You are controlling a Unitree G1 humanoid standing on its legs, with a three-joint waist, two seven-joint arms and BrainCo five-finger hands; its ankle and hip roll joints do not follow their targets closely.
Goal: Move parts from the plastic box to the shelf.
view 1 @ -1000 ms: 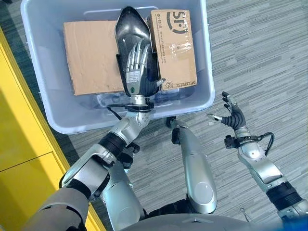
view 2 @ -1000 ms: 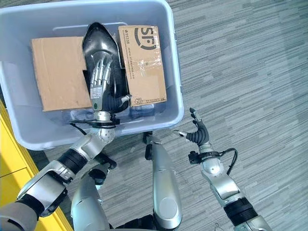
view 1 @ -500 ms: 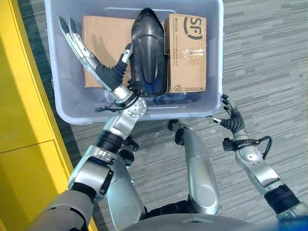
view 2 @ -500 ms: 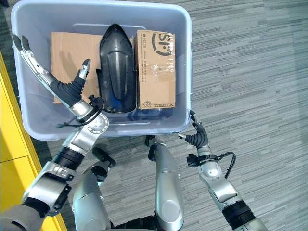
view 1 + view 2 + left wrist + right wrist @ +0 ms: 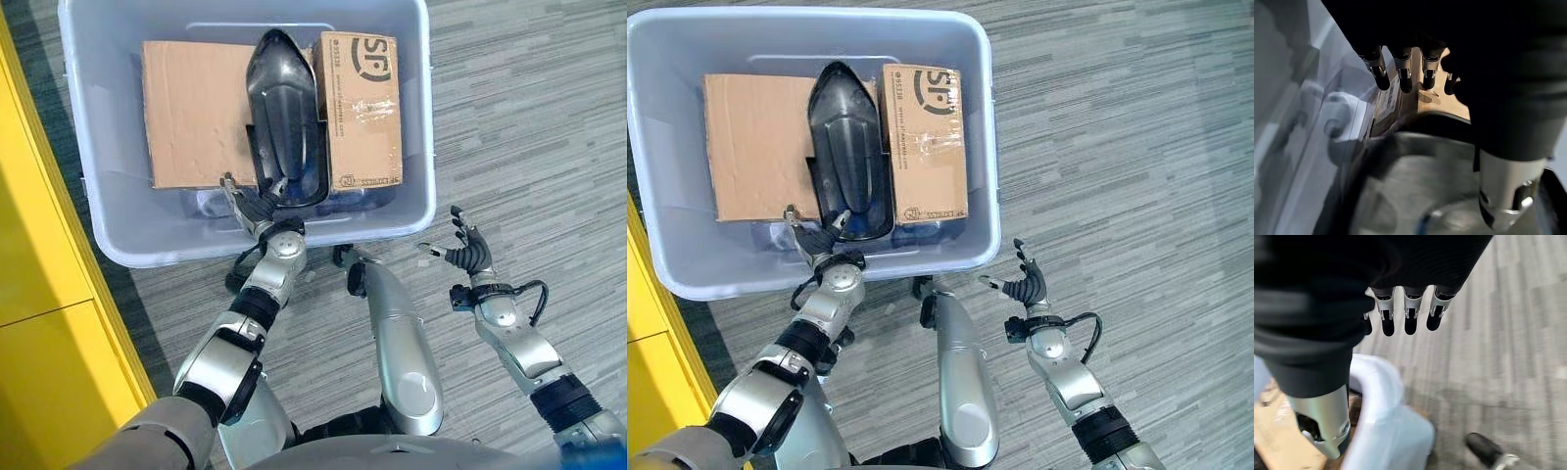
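A pale blue plastic box (image 5: 186,245) stands on the floor in front of me. A long black moulded part (image 5: 284,108) lies in its middle, between a flat cardboard box (image 5: 191,113) and a printed carton (image 5: 361,108). My left hand (image 5: 257,204) is low inside the box by the near wall, at the near end of the black part. Its fingers (image 5: 1400,73) are straight and reach past the glossy part (image 5: 1415,186), with the thumb apart. My right hand (image 5: 468,255) hovers open over the carpet, just off the box's near right corner (image 5: 1381,391), holding nothing.
A yellow cabinet (image 5: 39,294) runs along my left side, close to the box. Grey striped carpet (image 5: 529,117) stretches to the right of the box.
The left hand lay on top of the black part, then swung up to the left over the flat cardboard, and has now dropped to the part's near end. The camera shifted; the right hand barely moved.
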